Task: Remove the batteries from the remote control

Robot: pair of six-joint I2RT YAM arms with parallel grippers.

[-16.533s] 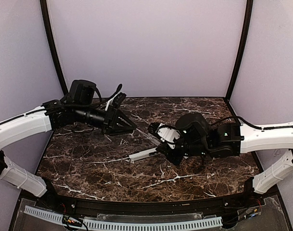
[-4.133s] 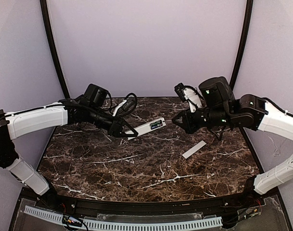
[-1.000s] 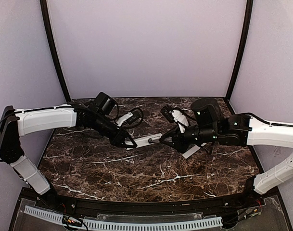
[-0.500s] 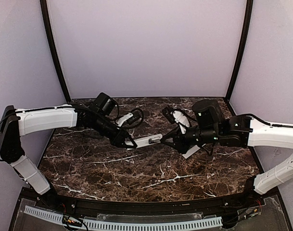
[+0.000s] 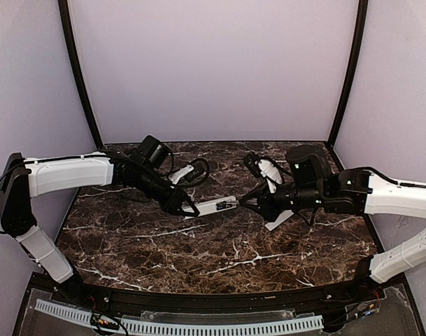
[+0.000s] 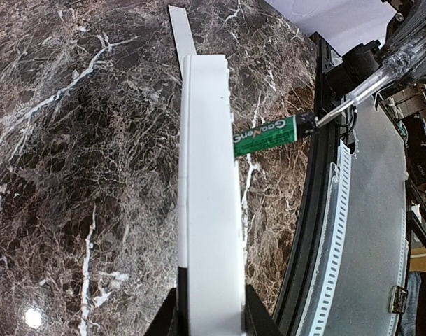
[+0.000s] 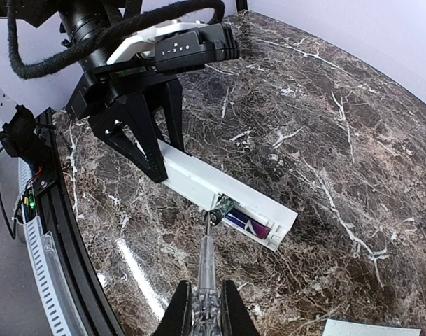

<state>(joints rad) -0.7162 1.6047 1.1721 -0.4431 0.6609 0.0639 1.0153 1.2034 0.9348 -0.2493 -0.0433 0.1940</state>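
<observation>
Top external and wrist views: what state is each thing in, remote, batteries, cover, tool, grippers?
Long white remote control: compartment open.
Green battery: one end tilted out of the compartment.
Bluish-purple battery: seated in the compartment.
Flat white cover strip: removed, lying flat.
Clear-handled screwdriver: tip at the green battery.
Left gripper: shut on the remote control.
Right gripper: shut on the screwdriver.

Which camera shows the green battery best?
The left wrist view: the green battery sticks out sideways from the remote control, label in view. The right wrist view shows just its end at the tip of the tool. From the top it is too small to make out.
</observation>
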